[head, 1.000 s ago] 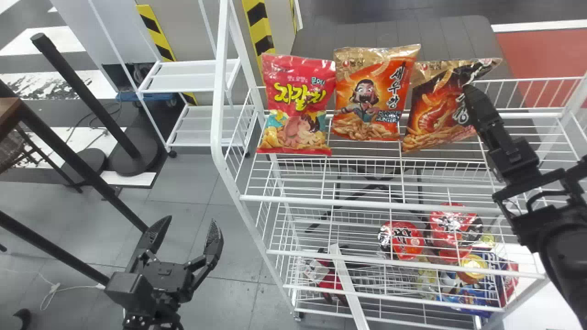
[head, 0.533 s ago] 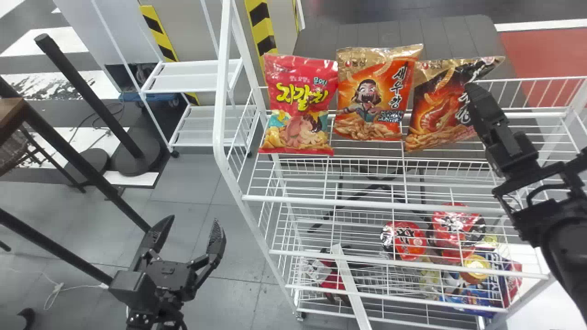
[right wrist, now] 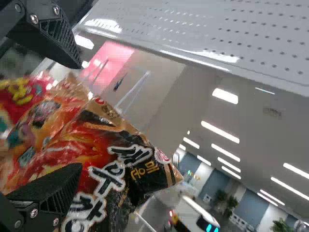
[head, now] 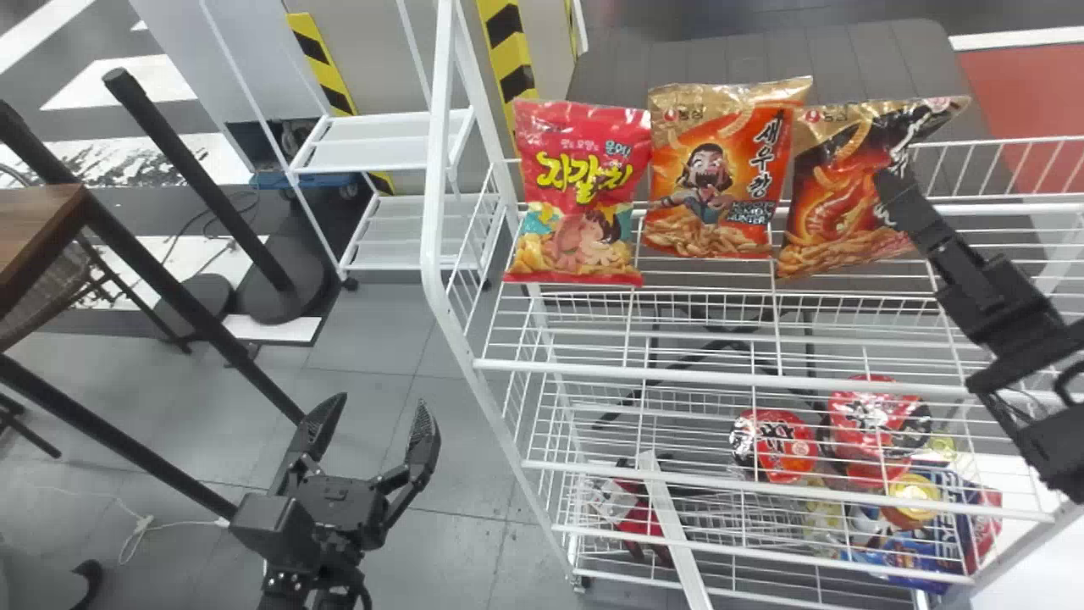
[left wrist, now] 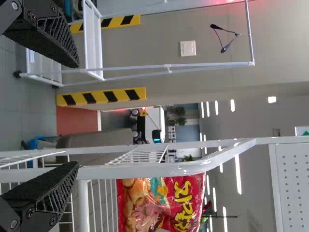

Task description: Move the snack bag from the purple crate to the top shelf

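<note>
- The white rack (head: 438,212) is the largest thing; its right side is partly behind the right arm and cut off by the edge of the head view.
- The table (head: 38,229) stands at the far left, and only its corner comes into the head view.
- The left gripper (head: 378,408) is open and holds nothing, over the floor to the left of the rack.
- The right gripper (head: 896,193) is open too: its two fingers (right wrist: 53,193) are wide apart. One covers part of the black bag (head: 834,203); whether it touches, I cannot tell.
- Three snack bags are side by side on the top shelf (head: 593,368): the red bag (head: 580,191) left, the orange bag (head: 720,169) in the middle, the black bag right and tilted.
- Two red cups (head: 783,449) are lower, behind wires, so their shape is hard to see.
</note>
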`<state>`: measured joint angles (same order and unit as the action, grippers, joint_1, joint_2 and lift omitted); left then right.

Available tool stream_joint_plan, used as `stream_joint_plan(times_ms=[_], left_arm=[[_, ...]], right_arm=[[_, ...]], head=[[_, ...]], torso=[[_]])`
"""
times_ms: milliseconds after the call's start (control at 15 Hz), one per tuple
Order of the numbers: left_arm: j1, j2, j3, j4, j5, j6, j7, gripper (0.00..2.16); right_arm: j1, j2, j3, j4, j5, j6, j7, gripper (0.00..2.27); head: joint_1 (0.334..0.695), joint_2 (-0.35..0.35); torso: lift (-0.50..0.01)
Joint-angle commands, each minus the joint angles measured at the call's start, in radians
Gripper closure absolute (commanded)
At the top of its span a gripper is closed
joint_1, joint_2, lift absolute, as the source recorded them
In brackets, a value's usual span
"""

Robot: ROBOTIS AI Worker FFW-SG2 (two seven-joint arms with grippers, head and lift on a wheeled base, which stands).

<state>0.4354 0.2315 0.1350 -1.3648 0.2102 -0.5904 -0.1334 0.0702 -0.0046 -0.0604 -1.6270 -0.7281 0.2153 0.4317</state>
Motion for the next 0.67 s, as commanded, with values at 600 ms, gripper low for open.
stream_joint_plan(times_ms=[600], left_arm=[[0.048, 0.005, 0.066, -0.088, 0.026, 0.013, -0.008, 0.10]], right_arm=[[0.346, 0.006, 0.088, -0.240, 0.546, -0.320, -0.297, 0.11]], head=[[0.695, 0.271]], torso=[[0.003]])
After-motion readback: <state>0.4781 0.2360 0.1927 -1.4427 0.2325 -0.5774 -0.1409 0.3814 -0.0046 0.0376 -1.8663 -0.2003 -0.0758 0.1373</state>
